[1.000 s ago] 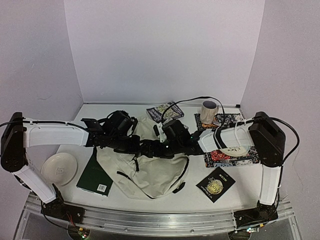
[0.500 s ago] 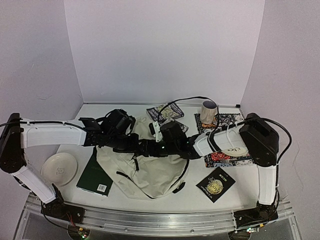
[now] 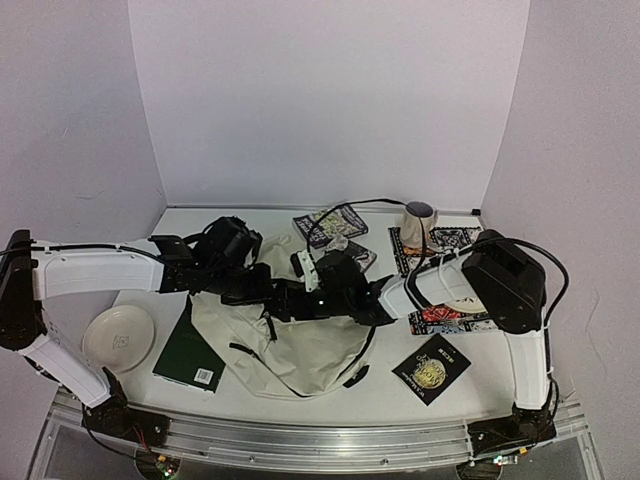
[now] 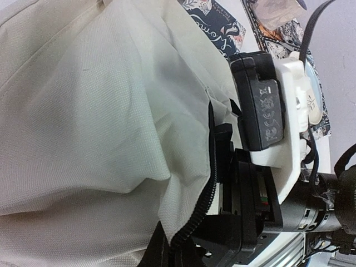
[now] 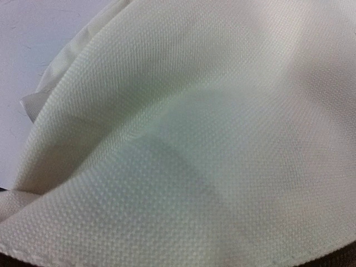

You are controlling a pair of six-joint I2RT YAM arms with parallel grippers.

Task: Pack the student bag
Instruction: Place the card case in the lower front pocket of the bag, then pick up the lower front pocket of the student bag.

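The student bag (image 3: 300, 350), cream fabric with black zipper lines, lies in the middle of the table. My left gripper (image 3: 262, 290) reaches in from the left and is shut on the bag's black zipper edge (image 4: 208, 194); in the left wrist view the fabric and zipper run down between the dark fingers (image 4: 158, 253). My right gripper (image 3: 302, 288) comes in from the right and sits just beside the left one, over the bag's upper part. The right wrist view is filled with cream fabric (image 5: 194, 144), and its fingers do not show. The right arm's white wrist housing (image 4: 292, 128) stands close by.
A dark green book (image 3: 190, 350) and a white plate (image 3: 118, 337) lie left of the bag. A black book with a gold emblem (image 3: 431, 366) lies to its right. At the back are a patterned book (image 3: 330, 224), a mug (image 3: 418, 224) and a patterned mat (image 3: 450, 245).
The right arm has stretched further left across the bag, bringing its gripper close to the left one. The left gripper has shifted slightly left, still holding the zipper edge.
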